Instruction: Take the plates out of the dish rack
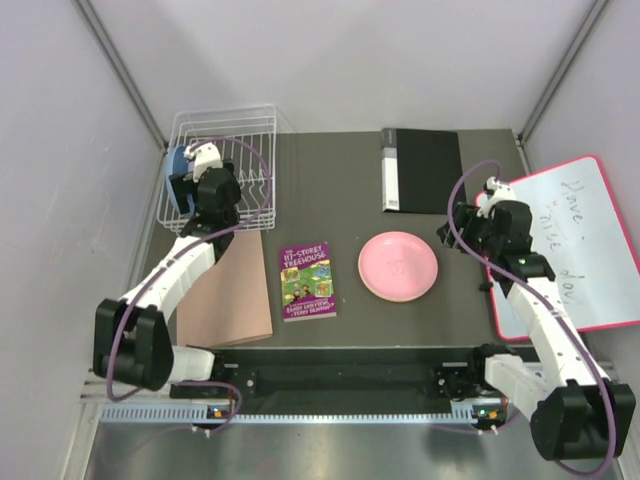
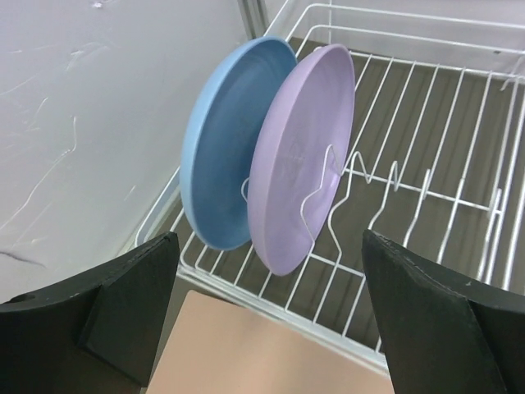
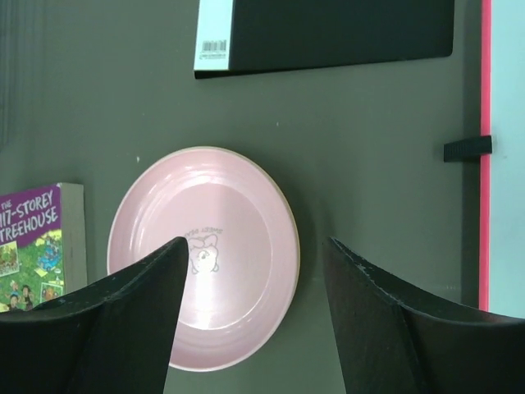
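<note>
Black fingers (image 2: 123,312) of the left gripper (image 2: 267,254) are seen across the bottom of the left wrist view, spread wide, with nothing held between them. Just beyond the gap, the purple plate (image 2: 299,164) and the light blue plate (image 2: 213,139) are stood on edge, side by side, in the prongs at the left end of the dish rack (image 2: 443,123). The blue one is set nearest the pale wall at the left of the frame. A tan mat (image 2: 246,345) is seen at lower centre, just beside the rack's near rim.

In the right wrist view the right gripper (image 3: 256,246) is shown with its jaws apart and empty. Beyond them, at the centre of the frame, the pink plate (image 3: 238,205) is laid flat on the dark table (image 3: 369,164). A purple-covered book (image 3: 33,238) is cut off by the left edge, a black folder (image 3: 328,29) is placed along the top, and a red-framed whiteboard (image 3: 504,123) is seen down the right edge.

From overhead, the rack is found at the upper left and the pink plate right of centre, well apart, with the book between them.
</note>
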